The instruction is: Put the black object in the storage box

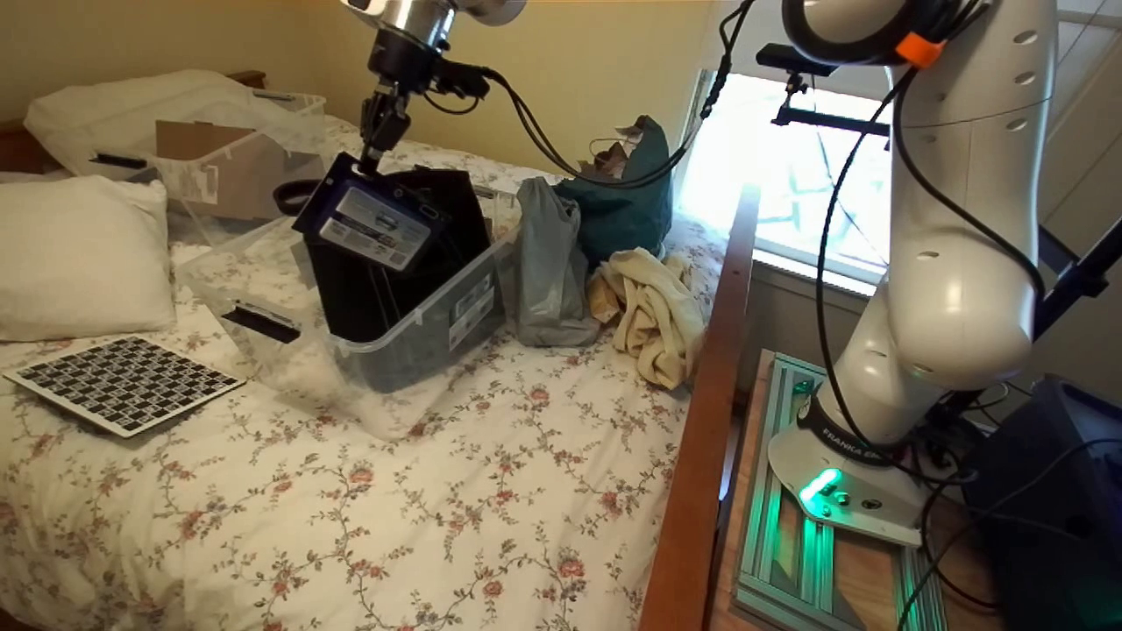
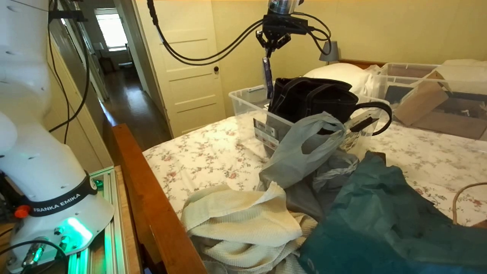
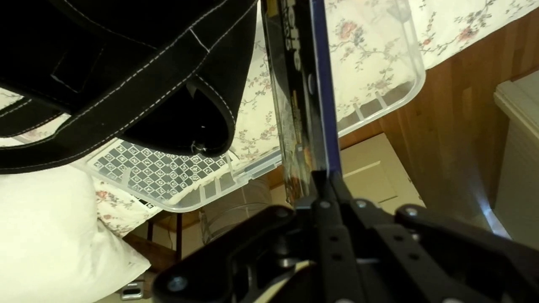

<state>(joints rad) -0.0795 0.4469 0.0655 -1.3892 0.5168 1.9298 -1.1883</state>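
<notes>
A soft black bag [image 2: 312,97] with looped handles sits upright in the storage box [image 1: 438,337], its top above the rim. One handle hangs over the tub's edge. My gripper [image 1: 368,168] is shut on the upper edge of the black object, a flat blue-and-black package [image 1: 372,230] with a white label. In an exterior view this package hangs tilted in front of the bag's side; whether they touch cannot be told. The wrist view shows the package [image 3: 325,84] edge-on between the fingertips, the bag [image 3: 126,50] at upper left and the tub's rim [image 3: 414,86] below.
A clear container [image 1: 118,161] with cardboard stands behind the tub. Beside the tub are a grey plastic bag [image 1: 550,272], a dark green bag [image 2: 395,213] and a cream cloth [image 2: 243,217]. A checkered board [image 1: 127,384] and white pillow [image 1: 79,258] lie nearby. A wooden rail [image 1: 701,438] borders the bed.
</notes>
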